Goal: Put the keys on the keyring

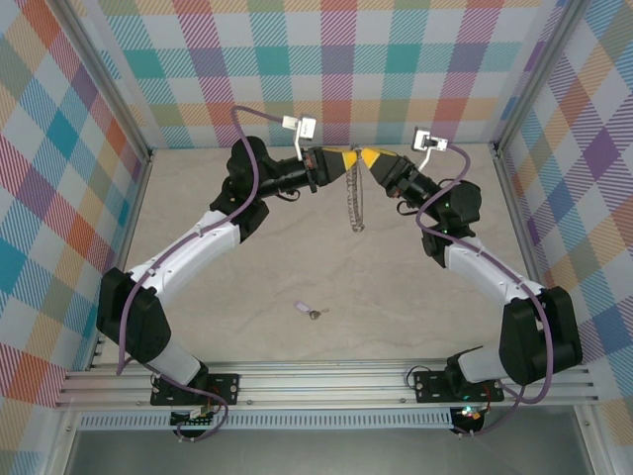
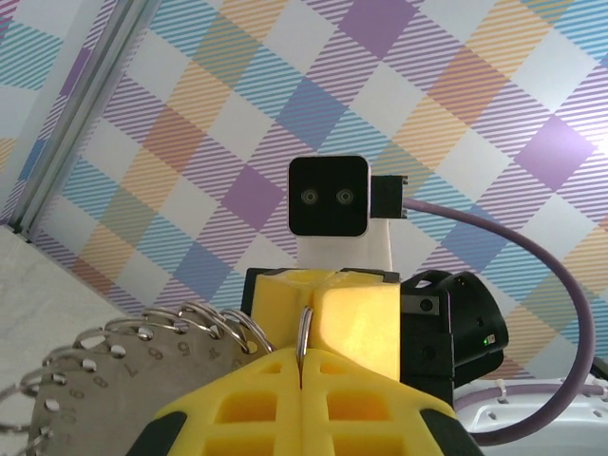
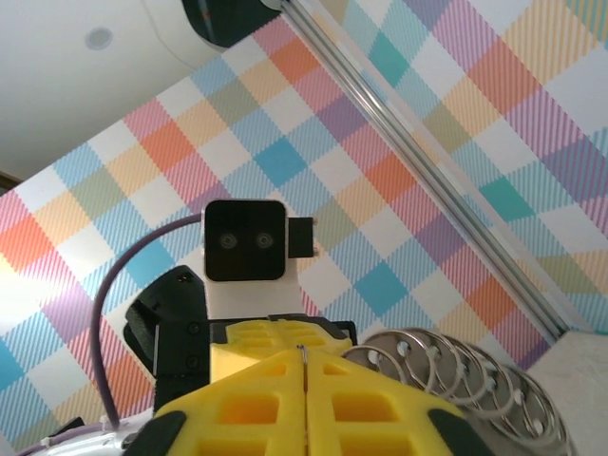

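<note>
The keyring (image 1: 355, 203), a thin grey metal loop strung with small rings, hangs above the table at the back centre. My left gripper (image 1: 343, 158) and right gripper (image 1: 367, 158) meet tip to tip over it. In the left wrist view the left gripper (image 2: 304, 356) is shut on the keyring's wire (image 2: 306, 328), and a numbered metal disc (image 2: 85, 399) with small rings shows at the left. In the right wrist view the right gripper (image 3: 304, 366) is opening around the same wire, with ring loops (image 3: 446, 356) at the right. The keys (image 1: 309, 310), a pale lilac tab with a small metal bit, lie on the table.
The beige table (image 1: 227, 327) is closed in by checked walls (image 1: 59, 198) on three sides. An aluminium rail (image 1: 326, 381) carrying both arm bases runs along the near edge. Purple cables (image 1: 252, 173) loop off each wrist.
</note>
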Controlling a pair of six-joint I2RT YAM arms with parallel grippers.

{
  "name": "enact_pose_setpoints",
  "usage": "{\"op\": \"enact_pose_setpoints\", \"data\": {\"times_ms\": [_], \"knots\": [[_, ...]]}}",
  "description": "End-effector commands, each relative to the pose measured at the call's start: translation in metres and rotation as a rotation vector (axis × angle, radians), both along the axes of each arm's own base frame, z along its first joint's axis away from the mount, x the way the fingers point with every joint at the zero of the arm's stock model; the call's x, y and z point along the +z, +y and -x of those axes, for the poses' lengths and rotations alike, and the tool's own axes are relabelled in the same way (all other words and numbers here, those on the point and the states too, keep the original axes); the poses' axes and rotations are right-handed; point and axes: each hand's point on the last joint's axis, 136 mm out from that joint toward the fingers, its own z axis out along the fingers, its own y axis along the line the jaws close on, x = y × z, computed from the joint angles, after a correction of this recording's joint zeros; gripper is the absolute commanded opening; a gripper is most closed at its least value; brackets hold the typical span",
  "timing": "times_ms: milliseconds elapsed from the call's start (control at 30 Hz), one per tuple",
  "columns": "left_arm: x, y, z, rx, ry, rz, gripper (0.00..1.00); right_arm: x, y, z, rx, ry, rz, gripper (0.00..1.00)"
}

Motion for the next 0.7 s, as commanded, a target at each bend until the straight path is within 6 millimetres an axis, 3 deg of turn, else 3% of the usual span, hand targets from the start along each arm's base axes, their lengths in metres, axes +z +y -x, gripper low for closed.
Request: {"op": "enact_pose_setpoints", "data": {"times_ms": [0,33,67,300,500,667], "knots": [[0.023,-0.001,0.012,-0.009,-0.105,-0.011,0.00,-0.005,-0.001,0.004,0.015,0.041,0.069,0.28],[0.023,0.000,0.014,-0.009,-0.122,-0.035,0.00,-0.007,-0.007,0.001,-0.002,0.066,0.085,0.39],[0.019,0.000,0.015,-0.013,-0.124,-0.061,0.00,-0.009,-0.012,-0.001,-0.020,0.090,0.102,0.43],[0.001,0.005,0.029,-0.074,-0.207,-0.278,0.00,-0.024,-0.046,0.007,-0.117,0.184,0.240,0.46],[-0.017,0.008,0.041,-0.199,-0.218,-0.410,0.00,-0.022,-0.042,0.029,-0.059,0.127,0.350,0.44],[-0.020,0.009,0.047,-0.276,-0.235,-0.456,0.00,-0.016,-0.032,0.045,0.053,0.064,0.381,0.42]]}}
